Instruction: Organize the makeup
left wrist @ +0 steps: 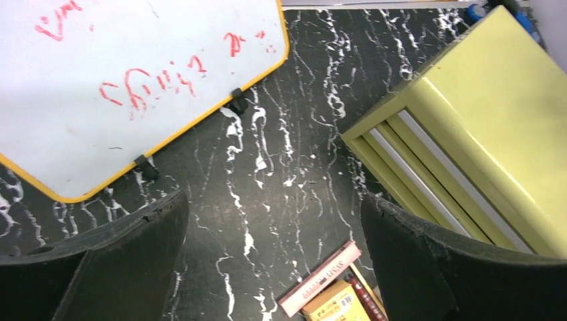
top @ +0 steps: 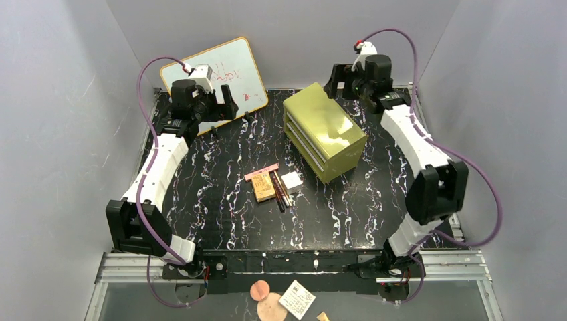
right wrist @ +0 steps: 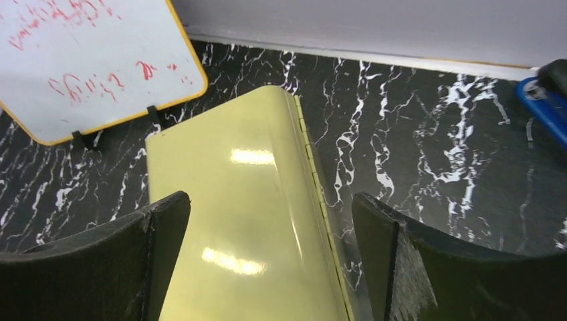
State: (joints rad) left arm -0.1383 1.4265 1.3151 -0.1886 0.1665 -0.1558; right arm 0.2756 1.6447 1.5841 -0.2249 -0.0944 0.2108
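The makeup lies in a cluster mid-table: a thin pink case (top: 261,172), a tan-orange palette (top: 263,188), dark pencils (top: 279,190) and a small white box (top: 291,181). The left wrist view shows the pink case (left wrist: 321,278), the palette's corner (left wrist: 337,304) and a dark-red pencil (left wrist: 364,301) at its bottom edge. My left gripper (top: 227,100) (left wrist: 274,202) is open and empty, high at the back left by the whiteboard. My right gripper (top: 335,80) (right wrist: 269,200) is open and empty, above the back of the drawer chest.
The olive-yellow drawer chest (top: 324,130) (left wrist: 468,134) (right wrist: 247,221) stands right of centre, its drawers shut. A whiteboard with red writing (top: 217,77) (left wrist: 134,80) (right wrist: 87,60) leans at the back left. A blue object (right wrist: 545,107) lies at the far right. Discs and a card (top: 281,301) lie below the front rail.
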